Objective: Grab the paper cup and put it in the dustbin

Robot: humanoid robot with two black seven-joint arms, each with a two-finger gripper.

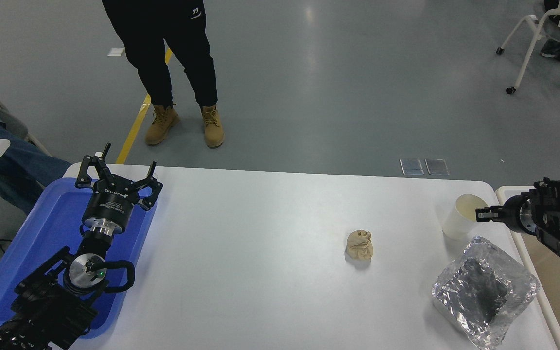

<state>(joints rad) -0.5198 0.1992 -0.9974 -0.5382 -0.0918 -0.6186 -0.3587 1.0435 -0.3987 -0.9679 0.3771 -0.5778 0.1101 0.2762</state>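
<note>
From the head view you see the paper cup standing upright near the far right corner of the white table, its round rim open to the camera and its body tapering down to the tabletop. Your right gripper comes in from the right edge and points left, its tip just at the cup's right rim; it is seen side-on, so you cannot tell how its pincer stands or whether it touches the cup. Behind that arm, beside the table's right edge, you can make out the dustbin by its rounded white rim and a strip of tan inside; the cup sits on the table near that rim, not in the bin. Just in front of the cup lies a crinkled silver foil bag with a dark patch at its middle, close to the cup but apart from it. A crumpled tan paper ball rests toward the middle of the table, well apart from the cup. Your left gripper is parked at the lower left over the blue plastic tray, its pincer spread wide and holding nothing. Beyond the table's far edge a person in black trousers and tan boots stands on the grey floor.
</note>
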